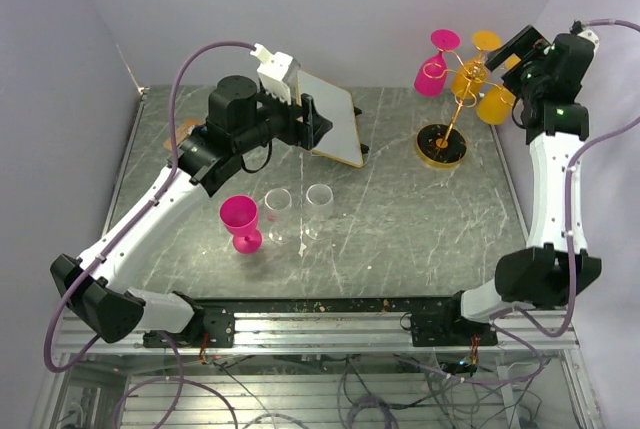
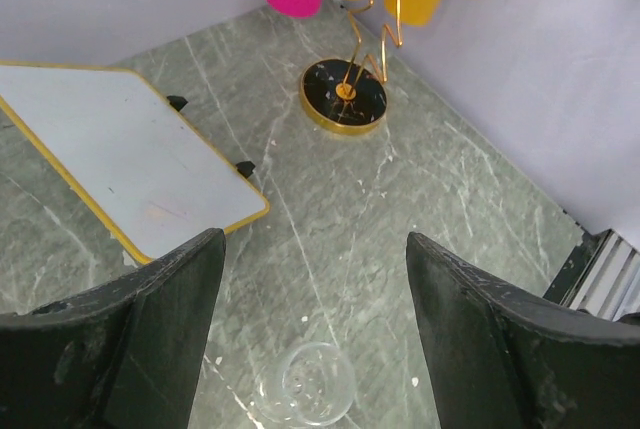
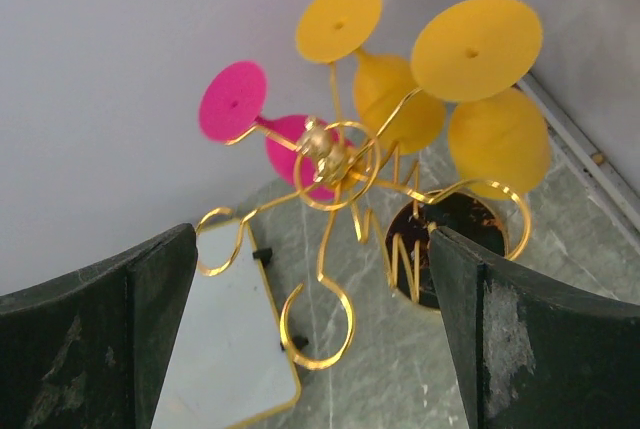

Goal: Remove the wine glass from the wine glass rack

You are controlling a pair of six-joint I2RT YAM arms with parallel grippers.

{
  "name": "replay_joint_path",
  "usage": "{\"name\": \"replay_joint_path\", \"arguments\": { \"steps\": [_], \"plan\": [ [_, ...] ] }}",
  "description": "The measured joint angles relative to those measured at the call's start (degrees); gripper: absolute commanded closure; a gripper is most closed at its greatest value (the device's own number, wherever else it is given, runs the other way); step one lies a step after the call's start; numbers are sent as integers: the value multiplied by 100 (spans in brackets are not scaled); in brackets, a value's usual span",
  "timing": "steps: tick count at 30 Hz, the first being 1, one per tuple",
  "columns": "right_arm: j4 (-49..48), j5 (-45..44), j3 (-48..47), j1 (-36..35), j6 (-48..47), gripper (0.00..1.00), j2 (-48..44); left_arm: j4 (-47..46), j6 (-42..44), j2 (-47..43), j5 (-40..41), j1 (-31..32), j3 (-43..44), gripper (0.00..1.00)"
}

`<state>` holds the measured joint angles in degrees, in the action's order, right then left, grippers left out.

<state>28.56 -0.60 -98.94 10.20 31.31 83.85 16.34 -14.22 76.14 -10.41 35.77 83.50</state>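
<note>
Right pincer (image 3: 312, 279) stands wide open, empty. Hazard: a finger snagging the wine glass rack (image 3: 330, 154) loops topples rack and wine glass (image 3: 497, 139).

Wine glass rack (image 3: 330, 164): thin gold wire, polished metal; its base (image 2: 325, 84) glossy black, gold-rimmed. Pink glass (image 3: 232, 101) and yellow glasses (image 3: 497, 139) hung on the rack: opaque, plastic-looking, matt. Surface (image 1: 400, 219) under the rack: grey veined stone look, smooth.

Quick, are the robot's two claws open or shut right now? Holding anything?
Left gripper: open, holding nothing.
Right gripper: open, holding nothing.
</note>
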Motion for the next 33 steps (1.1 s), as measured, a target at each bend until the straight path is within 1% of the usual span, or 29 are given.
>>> {"name": "replay_joint_path", "arguments": {
  "steps": [5,10,14,19,21,27,32,33],
  "plan": [
    [-186,-55,-144,297,385,1,542,-173,201,-109,-20,-7,-313,18],
    [-319,-103,-146,649,887,3,999,-258,393,-114,-17,-42,-334,20],
    [-334,-313,-201,861,1156,5,1329,-280,496,-109,-15,-48,-334,22],
    [-225,-673,-671,933,1379,9,1735,-282,546,-109,13,-48,-334,22],
    [-146,-782,-918,933,1462,12,1884,-282,566,-109,20,-48,-334,23],
    [-28,-1023,-1187,938,1740,29,2111,-282,588,-103,35,-48,-337,22],
    [35,-1121,-1384,951,1899,33,2323,-282,588,-101,87,-48,-337,22],
    [46,-1126,-1451,953,1908,35,2387,-282,588,-98,96,-48,-337,22]
  ]
}}
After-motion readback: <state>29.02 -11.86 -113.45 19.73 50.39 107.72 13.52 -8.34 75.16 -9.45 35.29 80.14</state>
